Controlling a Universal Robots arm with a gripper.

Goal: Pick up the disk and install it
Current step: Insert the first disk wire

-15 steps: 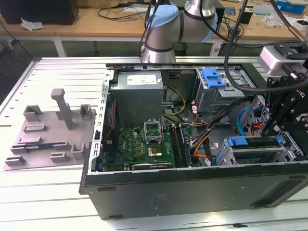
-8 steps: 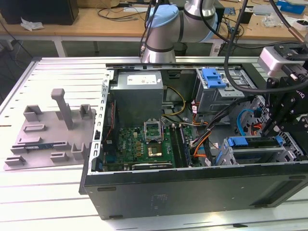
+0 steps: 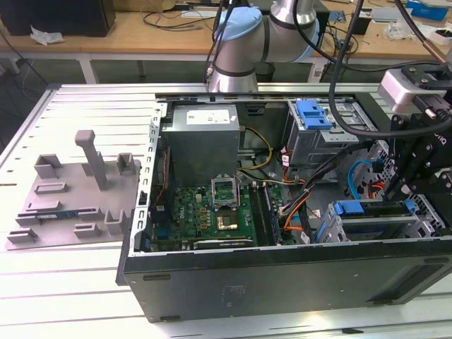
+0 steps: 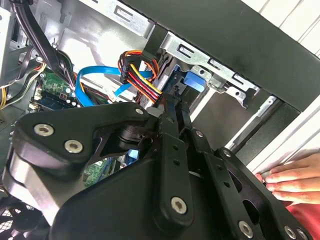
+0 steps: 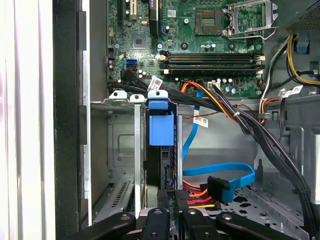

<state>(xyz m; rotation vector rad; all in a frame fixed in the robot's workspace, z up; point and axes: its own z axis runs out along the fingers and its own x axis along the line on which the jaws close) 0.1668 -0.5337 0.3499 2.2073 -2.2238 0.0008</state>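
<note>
Disk [image 5: 161, 131] edge-on in drive cage [image 5: 120, 150] — blue carrier frame, gripper [image 5: 172, 200] touching

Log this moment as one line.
gripper: at drive bay | disk: edge-on in bay slot | hand: resting beside case

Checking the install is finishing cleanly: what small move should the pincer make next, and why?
Probably a short, straight push deeper in. The disk stands on edge between the bay rails, the pincer is at its near end, and cables lie close beside it.
</note>
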